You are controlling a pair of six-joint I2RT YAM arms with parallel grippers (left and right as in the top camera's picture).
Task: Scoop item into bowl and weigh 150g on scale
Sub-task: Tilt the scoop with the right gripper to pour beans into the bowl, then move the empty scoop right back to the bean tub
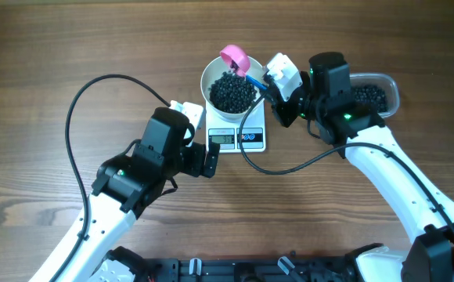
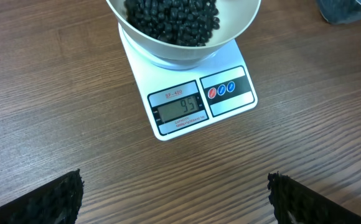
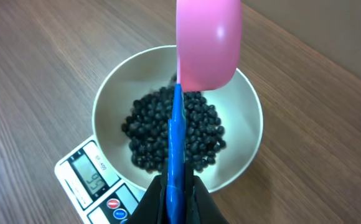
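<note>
The scale (image 2: 230, 102) is mostly hidden under the bowl (image 3: 109, 99); only its front strip with the display (image 2: 179, 107) and three small round buttons can be seen. The digits on the display are hard to read with certainty. In the left wrist view the upper part of the bowl is cut off by the frame. The clear plastic tub (image 1: 390, 83) at the far right of the wooden table (image 1: 55, 47) is partly covered by the right arm.

The white bowl stands on the scale and holds a heap of small round black beads (image 3: 199, 134), shiny and loose, covering its bottom and not reaching the rim. More of the same beads lie in the tub.

A pink scoop (image 3: 208, 43) hangs over the far edge of the bowl. Only its outer side is visible in the right wrist view, but the overhead view shows some of its inside. Its blue handle (image 3: 176, 143) is clamped between the closed fingers of the right gripper (image 3: 175, 190).

The left gripper (image 2: 174, 186) is just in front of the scale, its black fingers (image 2: 50, 202) wide apart and holding nothing.
</note>
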